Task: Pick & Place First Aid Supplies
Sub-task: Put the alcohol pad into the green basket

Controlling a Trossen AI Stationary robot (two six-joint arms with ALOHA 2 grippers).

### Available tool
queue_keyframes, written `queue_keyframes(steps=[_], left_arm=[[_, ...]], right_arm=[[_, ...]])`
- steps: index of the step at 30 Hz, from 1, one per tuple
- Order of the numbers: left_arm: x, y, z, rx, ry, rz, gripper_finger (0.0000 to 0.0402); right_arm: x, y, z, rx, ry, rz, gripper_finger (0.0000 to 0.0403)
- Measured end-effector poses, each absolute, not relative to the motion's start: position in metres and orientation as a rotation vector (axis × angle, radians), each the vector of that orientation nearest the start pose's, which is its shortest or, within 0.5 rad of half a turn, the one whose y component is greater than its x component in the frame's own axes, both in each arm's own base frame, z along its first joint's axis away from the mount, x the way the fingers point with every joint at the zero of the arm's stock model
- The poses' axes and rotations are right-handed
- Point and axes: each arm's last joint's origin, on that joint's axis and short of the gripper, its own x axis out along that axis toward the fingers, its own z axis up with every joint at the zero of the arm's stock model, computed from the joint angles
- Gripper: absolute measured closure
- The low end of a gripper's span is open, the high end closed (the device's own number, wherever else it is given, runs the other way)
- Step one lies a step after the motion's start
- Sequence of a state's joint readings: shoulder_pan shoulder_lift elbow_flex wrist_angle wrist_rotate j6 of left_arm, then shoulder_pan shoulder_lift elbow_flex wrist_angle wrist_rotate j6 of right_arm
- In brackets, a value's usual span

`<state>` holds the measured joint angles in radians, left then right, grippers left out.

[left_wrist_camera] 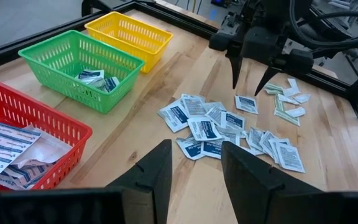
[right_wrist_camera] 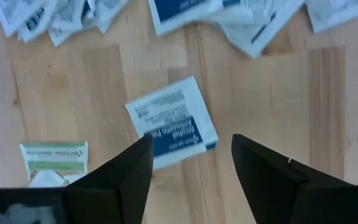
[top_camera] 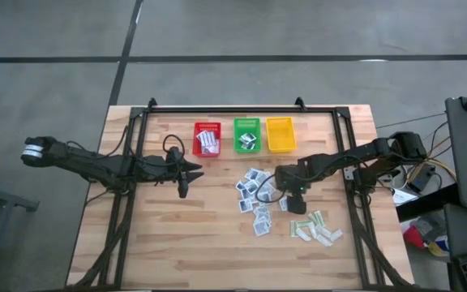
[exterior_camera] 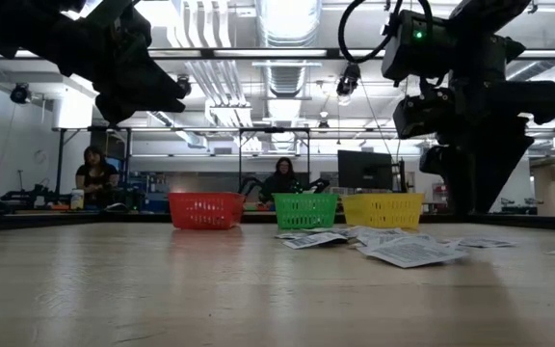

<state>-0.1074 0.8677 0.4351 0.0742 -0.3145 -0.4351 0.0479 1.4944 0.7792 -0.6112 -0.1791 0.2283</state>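
right tool [right_wrist_camera: 191,165]: fingers spread, empty, hovering above a square white-blue packet [right_wrist_camera: 173,121] flat on the counter [top_camera: 177,235], seemingly clear of it | left tool [left_wrist_camera: 194,168]: spread, empty, near red basket [top_camera: 207,139] | other packets [top_camera: 254,199] scattered mid-counter

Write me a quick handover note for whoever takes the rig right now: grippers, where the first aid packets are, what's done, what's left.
Left gripper: open, empty, waiting below the red plastic basket.
Right gripper: open, empty, hanging over a lone small square white-blue packet on the wooden table.
Done: oblong white blue-striped packets lie in the red basket; a few square white-blue packets in the green plastic basket.
The yellow plastic basket looks empty.
Left: a loose pile of square packets mid-table and pale green-beige strips toward the right front.
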Motion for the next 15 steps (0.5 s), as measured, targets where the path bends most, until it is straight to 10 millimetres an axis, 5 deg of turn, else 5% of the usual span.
queue_keyframes(steps=[6, 15], left_arm=[[0.186, -0.011, 0.223, -0.354, 0.300, 0.277, 0.0268], [0.186, -0.011, 0.223, -0.359, 0.299, 0.278, 0.0268]], right_arm=[[0.250, 0.017, 0.154, 0.274, 1.345, 0.040, 0.0188], [0.259, 0.019, 0.123, 0.239, 1.474, 0.024, 0.0190]])
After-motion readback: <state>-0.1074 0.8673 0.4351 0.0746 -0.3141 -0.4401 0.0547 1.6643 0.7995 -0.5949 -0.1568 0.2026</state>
